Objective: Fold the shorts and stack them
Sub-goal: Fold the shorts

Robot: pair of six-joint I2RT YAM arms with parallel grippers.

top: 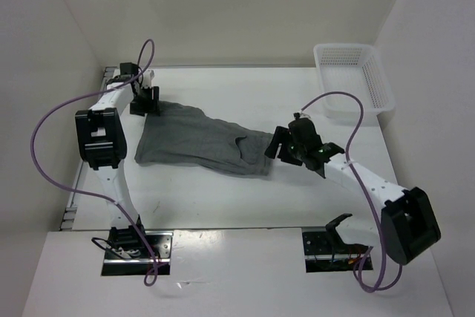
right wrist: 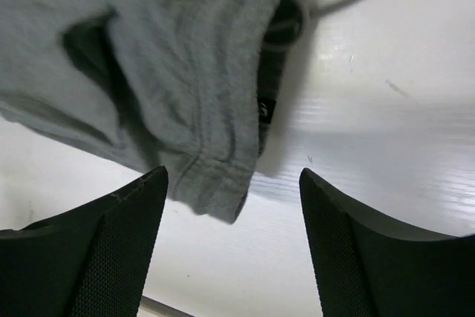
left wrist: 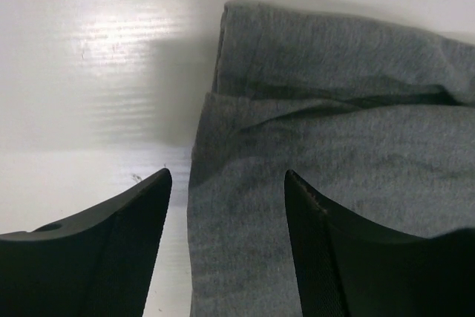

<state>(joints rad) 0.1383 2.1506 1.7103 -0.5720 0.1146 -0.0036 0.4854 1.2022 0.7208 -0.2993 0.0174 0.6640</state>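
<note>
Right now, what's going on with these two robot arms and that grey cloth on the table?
Two robot arms are working on a pair of grey shorts, which lies across the white table between them. The left gripper is open over the shorts' left end. The right gripper is open over the drawstring waist end. Neither is gripping the cloth. A white mesh basket stands at the far right corner, apart from the shorts.

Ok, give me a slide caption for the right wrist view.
Open right gripper above the waistband corner of soft mid-grey fabric shorts lying on the white table.
</note>
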